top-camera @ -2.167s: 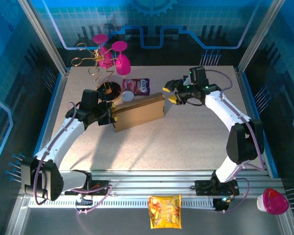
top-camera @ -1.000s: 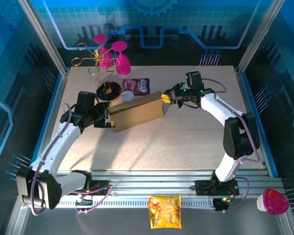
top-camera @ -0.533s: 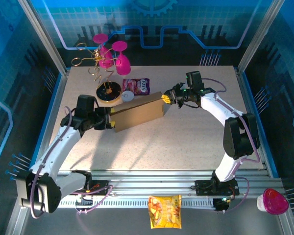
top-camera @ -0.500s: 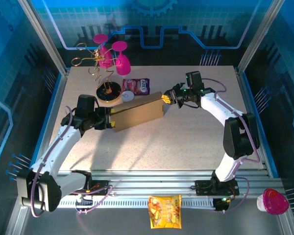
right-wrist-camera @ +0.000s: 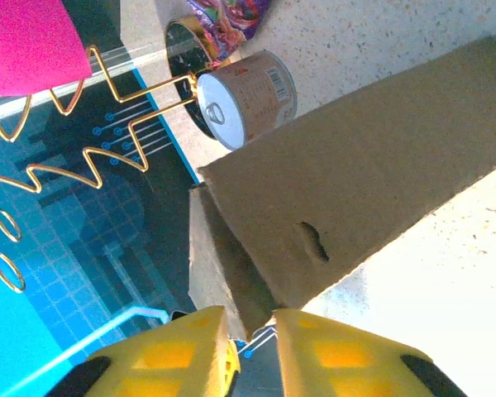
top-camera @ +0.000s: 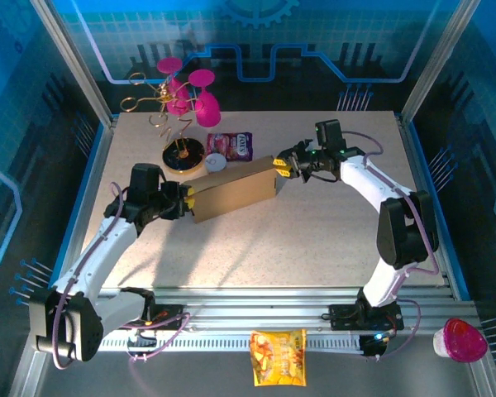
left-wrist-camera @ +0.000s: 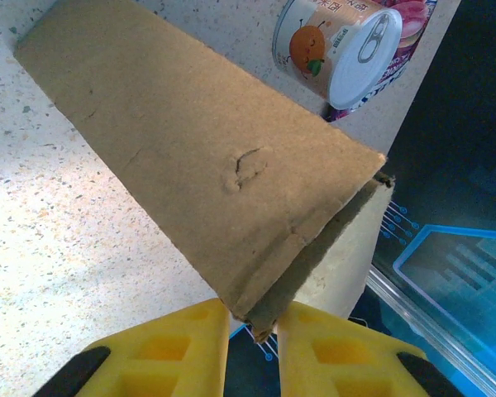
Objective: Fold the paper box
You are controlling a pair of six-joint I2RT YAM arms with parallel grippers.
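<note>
Brown paper box point(top-camera: 233, 194) clenched in left tool point(left-wrist-camera: 254, 351); at right tool point(right-wrist-camera: 250, 351), grip unclear.

**A:** Anything legible around the paper box point(top-camera: 231, 192)?

**B:** No words I can make out. The can point(left-wrist-camera: 339, 50) just beyond the box has an orange cartoon face and fine print on its label, too small to read. Its side carries a barcode point(right-wrist-camera: 274, 78), digits unreadable.

**A:** And the purple packet point(top-camera: 231, 146) behind the box?

**B:** Some lettering, too blurred. The yellow bag point(top-camera: 278, 357), well apart from the box on the near side, has print that is equally illegible
</note>
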